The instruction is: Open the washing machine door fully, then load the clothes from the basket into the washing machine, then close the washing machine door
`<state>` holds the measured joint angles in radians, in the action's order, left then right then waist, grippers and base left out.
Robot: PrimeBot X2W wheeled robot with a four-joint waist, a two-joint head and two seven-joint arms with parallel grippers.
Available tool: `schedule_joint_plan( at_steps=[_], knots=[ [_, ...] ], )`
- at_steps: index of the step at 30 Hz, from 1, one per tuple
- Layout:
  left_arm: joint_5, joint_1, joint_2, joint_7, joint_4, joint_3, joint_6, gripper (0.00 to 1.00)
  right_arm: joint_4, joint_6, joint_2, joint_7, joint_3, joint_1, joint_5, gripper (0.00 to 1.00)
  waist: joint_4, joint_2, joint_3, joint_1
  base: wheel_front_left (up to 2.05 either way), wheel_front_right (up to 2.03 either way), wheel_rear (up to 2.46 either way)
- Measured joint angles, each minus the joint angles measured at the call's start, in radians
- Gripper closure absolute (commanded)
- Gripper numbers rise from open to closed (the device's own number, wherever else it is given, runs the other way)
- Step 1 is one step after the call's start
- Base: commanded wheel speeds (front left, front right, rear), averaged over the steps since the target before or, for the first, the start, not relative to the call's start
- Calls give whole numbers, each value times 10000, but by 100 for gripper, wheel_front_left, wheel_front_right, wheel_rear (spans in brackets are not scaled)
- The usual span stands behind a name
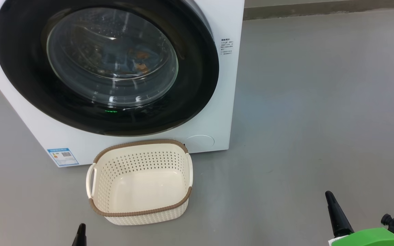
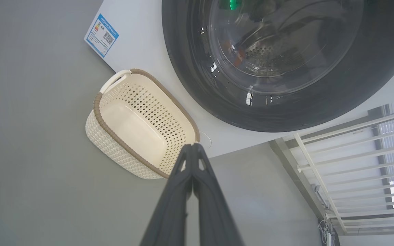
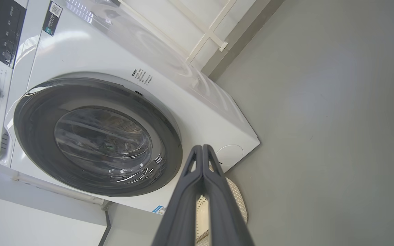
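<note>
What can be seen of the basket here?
The basket is a rounded-rectangular tub of cream-white perforated plastic with a brown woven-look rim and two side handles. It stands upright and empty on the grey floor, close before the lower front of the washing machine; contact cannot be told.

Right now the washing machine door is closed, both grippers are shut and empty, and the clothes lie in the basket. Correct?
Not quite: the basket is empty. The head view shows the clothes behind the glass of the closed washing machine door. The left gripper and right gripper are shut and empty, as stated.
</note>
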<state>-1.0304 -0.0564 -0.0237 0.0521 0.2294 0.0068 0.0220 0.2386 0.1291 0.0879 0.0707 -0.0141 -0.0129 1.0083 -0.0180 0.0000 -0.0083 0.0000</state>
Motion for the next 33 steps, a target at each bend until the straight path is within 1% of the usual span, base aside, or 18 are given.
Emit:
schedule_joint_plan(
  at_steps=[14,16,33],
  knots=[
    [-1383,291,-4,-391,81,153,196,100,67,0,-50,-366,-263,215,1478,100,45,0,28,0,0,0,0],
    [-1569,351,-6,-449,96,188,282,100,84,0,-59,-437,-284,259,1714,100,51,0,32,0,0,0,0],
    [-3281,672,-10,-955,209,407,587,100,165,0,-171,-926,-591,394,3524,100,106,0,67,0,0,0,0]
  ],
)
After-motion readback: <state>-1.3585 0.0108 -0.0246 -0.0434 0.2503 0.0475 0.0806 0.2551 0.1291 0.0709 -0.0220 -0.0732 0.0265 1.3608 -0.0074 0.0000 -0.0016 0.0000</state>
